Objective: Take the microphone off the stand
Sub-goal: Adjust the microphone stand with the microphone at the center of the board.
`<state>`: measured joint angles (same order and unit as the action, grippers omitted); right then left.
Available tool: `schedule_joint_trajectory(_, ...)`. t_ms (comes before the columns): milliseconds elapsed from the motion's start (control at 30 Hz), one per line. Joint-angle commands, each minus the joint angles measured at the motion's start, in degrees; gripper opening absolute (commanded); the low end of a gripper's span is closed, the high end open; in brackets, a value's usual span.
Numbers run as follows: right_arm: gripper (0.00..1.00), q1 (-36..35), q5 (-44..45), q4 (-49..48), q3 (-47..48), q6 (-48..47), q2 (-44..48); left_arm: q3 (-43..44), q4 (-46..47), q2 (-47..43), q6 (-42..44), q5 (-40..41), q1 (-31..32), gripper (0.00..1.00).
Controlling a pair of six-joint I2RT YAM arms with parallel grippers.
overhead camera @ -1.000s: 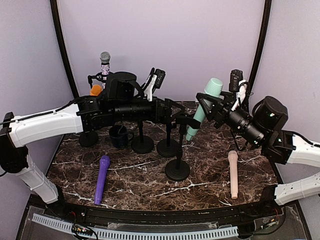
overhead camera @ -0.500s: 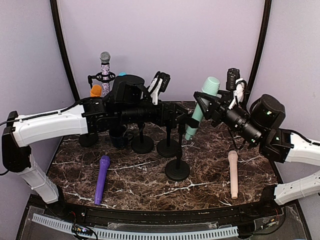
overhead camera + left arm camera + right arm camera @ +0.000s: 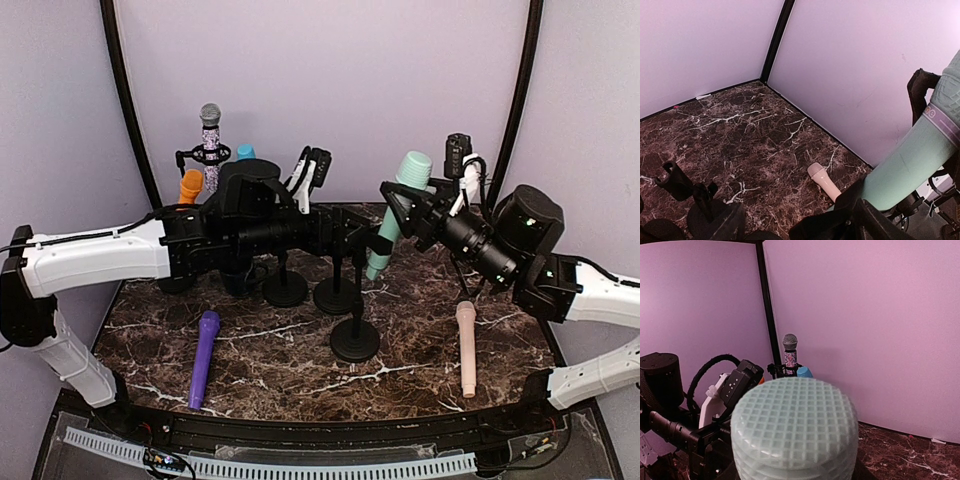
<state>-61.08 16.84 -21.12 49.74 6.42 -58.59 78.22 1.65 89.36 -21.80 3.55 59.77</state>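
Observation:
The mint-green microphone (image 3: 413,170) hangs tilted over the middle of the table, head up and to the right. My right gripper (image 3: 398,212) is shut on its body. Its lower end (image 3: 375,262) sits by the clip of the black stand (image 3: 355,342). My left gripper (image 3: 368,243) reaches in from the left at that clip; whether its jaws touch it is hidden. In the left wrist view the microphone (image 3: 910,160) slants up to the right behind black parts. The microphone's gridded head (image 3: 795,430) fills the right wrist view and hides the fingers.
Two more black stands (image 3: 286,288) (image 3: 335,295) sit left of the first. A purple microphone (image 3: 204,355) and a pink one (image 3: 466,345) (image 3: 825,182) lie on the marble. At the back left, a glitter microphone (image 3: 210,135) stands in its holder beside orange (image 3: 190,183) and blue (image 3: 245,152) ones.
My right gripper has carried the mint microphone a little to the left, its head now nearer the centre. The left arm has shifted slightly at the clip.

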Motion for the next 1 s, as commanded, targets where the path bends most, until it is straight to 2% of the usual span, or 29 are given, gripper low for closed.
schedule_joint_trajectory(0,0.00,-1.7,-0.3,7.4,-0.8,0.9,-2.2,-5.0,-3.4,-1.0,-0.7,1.5,-0.1,0.75)
schedule_joint_trajectory(333,0.00,-2.3,1.7,8.0,-1.3,1.1,-2.4,-8.0,-2.8,-0.5,-1.7,-0.9,-0.1,0.71)
schedule_joint_trajectory(967,0.00,-2.5,5.2,9.9,-3.6,2.1,0.0,-6.5,-4.5,4.1,-1.5,-3.3,-0.1,0.70)
